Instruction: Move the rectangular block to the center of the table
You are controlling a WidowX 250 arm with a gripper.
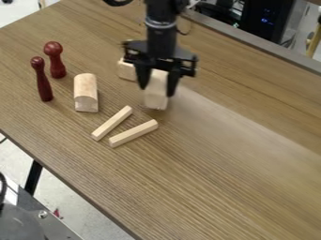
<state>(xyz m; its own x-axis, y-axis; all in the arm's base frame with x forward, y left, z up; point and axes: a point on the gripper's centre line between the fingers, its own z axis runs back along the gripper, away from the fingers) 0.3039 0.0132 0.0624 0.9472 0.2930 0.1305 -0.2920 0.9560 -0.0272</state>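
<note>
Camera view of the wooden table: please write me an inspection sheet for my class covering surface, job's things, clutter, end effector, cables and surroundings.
Surface: wooden table, brown grain, broad pale sheen right of the block.
Job's things: pale rectangular block, at the end effector; it is gripped.
Clutter: two dark red pegs upper left, round-topped block, two thin sticks lying separately, another pale block partly hidden behind the end effector.
End effector: black end effector, at the rectangular block.
Cables: black loop at the top edge, left of the arm.
Surroundings: dark case with blue lights, upper right; pale floor, lower left.
</note>
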